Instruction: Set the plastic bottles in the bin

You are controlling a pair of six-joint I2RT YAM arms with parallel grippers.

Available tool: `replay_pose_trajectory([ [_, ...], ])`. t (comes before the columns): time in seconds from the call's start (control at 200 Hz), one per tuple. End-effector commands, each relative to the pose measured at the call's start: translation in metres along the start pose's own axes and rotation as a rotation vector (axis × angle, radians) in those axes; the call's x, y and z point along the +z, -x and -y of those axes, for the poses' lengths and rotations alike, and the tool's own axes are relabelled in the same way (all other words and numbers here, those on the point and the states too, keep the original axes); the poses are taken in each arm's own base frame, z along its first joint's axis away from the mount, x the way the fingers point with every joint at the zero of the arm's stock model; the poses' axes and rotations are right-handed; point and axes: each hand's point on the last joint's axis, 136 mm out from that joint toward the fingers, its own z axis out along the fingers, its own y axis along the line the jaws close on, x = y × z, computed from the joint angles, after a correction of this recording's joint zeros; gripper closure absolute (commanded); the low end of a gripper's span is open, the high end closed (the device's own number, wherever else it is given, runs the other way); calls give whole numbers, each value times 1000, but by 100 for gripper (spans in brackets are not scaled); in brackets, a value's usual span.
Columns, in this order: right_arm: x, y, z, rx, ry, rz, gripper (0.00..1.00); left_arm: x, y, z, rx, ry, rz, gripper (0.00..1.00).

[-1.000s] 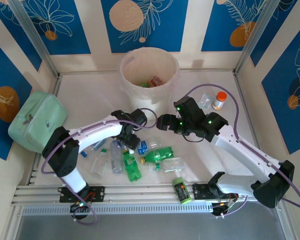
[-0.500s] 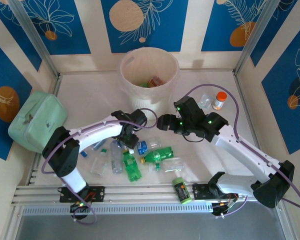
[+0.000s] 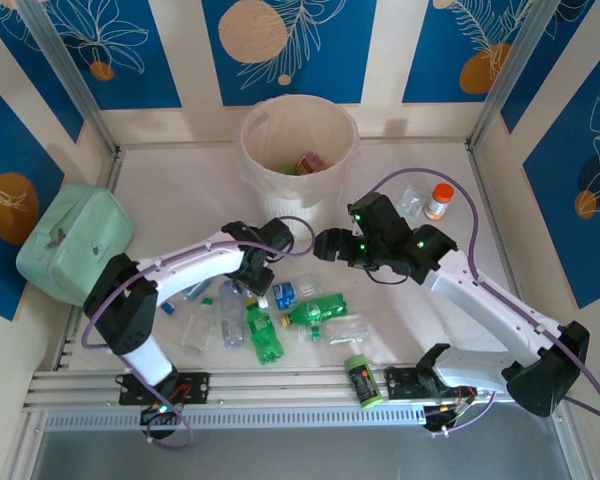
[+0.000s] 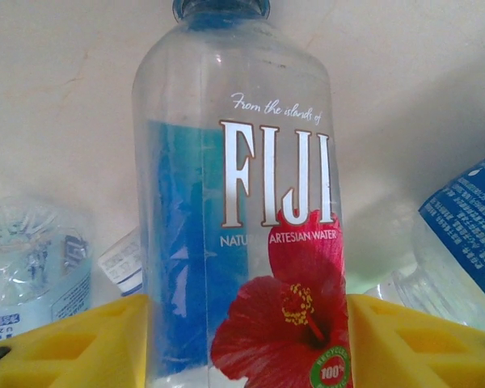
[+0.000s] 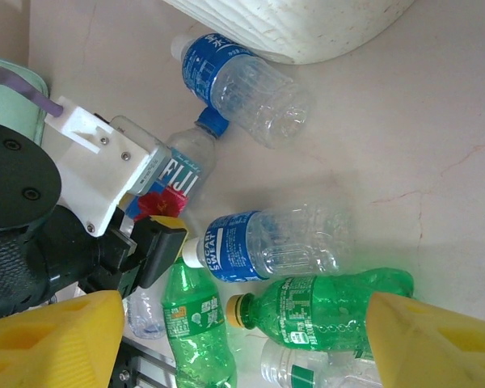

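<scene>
Fiji bottle (image 4: pixel 242 210): looks empty, likely light, thin-walled, slick; cap at 12 o'clock. Best hold: mid-body, gentle squeeze. Left fingers (image 4: pixel 65 347) flank its sides; clamped or not, cannot tell. Right fingers (image 5: pixel 48 339) spread wide, empty.

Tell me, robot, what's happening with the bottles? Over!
Left pincer gripping Fiji bottle on table. Right pincer open, empty. Blue-label bottle lies between it and bin.

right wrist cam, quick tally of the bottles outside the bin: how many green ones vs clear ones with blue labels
green bottles: 2
clear bottles with blue labels: 3
total: 5
</scene>
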Motion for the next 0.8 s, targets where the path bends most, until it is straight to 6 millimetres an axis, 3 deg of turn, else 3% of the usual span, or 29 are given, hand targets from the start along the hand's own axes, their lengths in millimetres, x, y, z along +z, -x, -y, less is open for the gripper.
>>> replay_pose_trajectory([
  [0.0,-9,4,-7,0,40,28,21,-19,4,-4,-18,11,49,43],
  [0.22,-30,19,-19,13,99,77,21,-61,10,-7,-88,-61,137,44],
  [0.495,-64,54,-46,79,287,125,20,-148,38,-3,-199,-293,394,42],
  [0.635,-76,69,-59,93,383,120,16,-192,53,10,-230,-493,523,41],
  [0.795,-84,82,-70,103,481,104,11,-236,65,42,-206,-812,632,41],
])
